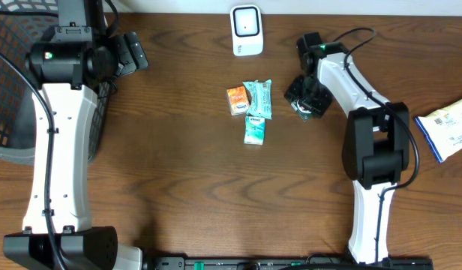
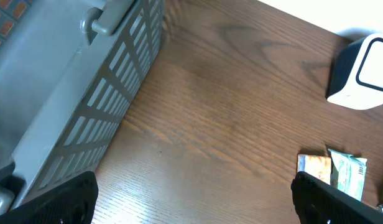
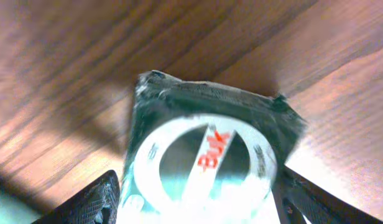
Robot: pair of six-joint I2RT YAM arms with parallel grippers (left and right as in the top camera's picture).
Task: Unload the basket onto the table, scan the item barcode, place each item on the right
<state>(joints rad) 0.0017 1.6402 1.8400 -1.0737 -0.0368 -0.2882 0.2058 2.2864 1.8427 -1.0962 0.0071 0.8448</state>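
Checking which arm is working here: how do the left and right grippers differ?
The left gripper holds its fingers wide over bare table; the right gripper has its fingers either side of a dark green packet. The left gripper sits beside the mesh basket, the right gripper near the loose packets at mid-table. Both face the table.

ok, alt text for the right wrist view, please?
A dark green packet with a white ring logo and red lettering fills most of the blurred frame, sitting between the two fingers of the right gripper. The wooden table lies behind it. Whether the fingers touch the packet cannot be told.
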